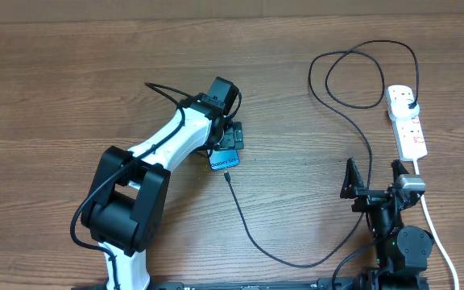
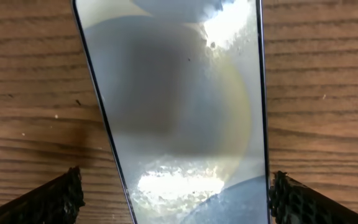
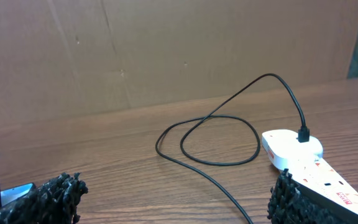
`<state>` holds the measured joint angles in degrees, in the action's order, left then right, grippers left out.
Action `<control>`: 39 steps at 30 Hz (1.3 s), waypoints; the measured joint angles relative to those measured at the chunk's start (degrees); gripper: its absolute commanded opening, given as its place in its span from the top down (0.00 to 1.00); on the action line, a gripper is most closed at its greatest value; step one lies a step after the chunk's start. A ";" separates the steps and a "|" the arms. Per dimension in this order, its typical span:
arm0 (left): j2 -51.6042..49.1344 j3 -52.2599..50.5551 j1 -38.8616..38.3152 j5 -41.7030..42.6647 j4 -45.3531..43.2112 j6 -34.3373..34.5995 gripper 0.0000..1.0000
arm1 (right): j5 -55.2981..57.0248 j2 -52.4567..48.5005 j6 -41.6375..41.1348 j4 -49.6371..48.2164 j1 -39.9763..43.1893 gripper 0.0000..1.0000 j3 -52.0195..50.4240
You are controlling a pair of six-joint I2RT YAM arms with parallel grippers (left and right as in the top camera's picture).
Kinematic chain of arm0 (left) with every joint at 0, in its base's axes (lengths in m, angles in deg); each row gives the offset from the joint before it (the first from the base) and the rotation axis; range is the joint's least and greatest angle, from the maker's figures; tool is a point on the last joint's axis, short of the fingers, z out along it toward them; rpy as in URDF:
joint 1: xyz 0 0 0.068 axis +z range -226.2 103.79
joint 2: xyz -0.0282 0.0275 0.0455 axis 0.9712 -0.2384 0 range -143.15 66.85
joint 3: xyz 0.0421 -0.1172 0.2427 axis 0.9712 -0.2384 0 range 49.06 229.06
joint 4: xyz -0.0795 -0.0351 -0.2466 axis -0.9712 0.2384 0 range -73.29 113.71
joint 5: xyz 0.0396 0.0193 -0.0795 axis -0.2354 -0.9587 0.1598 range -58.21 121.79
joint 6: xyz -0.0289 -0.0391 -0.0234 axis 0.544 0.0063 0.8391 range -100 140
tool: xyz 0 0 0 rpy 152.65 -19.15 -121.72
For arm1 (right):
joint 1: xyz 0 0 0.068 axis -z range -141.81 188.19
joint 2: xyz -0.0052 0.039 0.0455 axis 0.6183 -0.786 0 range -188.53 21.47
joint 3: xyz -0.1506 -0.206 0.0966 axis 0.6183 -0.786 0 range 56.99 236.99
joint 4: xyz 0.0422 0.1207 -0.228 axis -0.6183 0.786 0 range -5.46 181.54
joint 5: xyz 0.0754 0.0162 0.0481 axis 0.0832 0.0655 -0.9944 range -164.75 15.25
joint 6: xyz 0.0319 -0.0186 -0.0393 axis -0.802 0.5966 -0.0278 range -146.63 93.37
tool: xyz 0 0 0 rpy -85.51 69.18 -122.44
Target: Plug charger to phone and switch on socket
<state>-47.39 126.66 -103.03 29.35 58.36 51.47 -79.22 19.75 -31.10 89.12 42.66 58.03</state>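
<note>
The phone, screen lit blue, lies on the table between the wide-spread fingers of the left gripper. The charger tip sits at the phone's near end; whether it is plugged in cannot be told. Its plug stands in the socket. The right gripper, jaws apart and empty, hovers near the socket.

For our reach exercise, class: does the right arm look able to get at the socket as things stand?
Probably yes. The right gripper stands open just short of the socket, which lies ahead to its right. Nothing blocks the way; only the thin charger cable and the power strip's white lead run close by.
</note>
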 measured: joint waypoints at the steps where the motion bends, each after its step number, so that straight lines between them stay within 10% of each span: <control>1: 0.00 0.00 0.00 -0.02 0.00 0.00 0.00 | 0.00 0.00 0.02 0.00 0.00 0.00 0.00; 39: -2.45 -0.20 -2.45 -4.48 -0.72 8.76 0.09 | -0.02 -0.02 0.00 0.00 0.00 0.00 0.00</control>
<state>-49.84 126.46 -105.48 24.87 57.64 60.23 -79.24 19.73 -31.10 89.12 42.66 58.03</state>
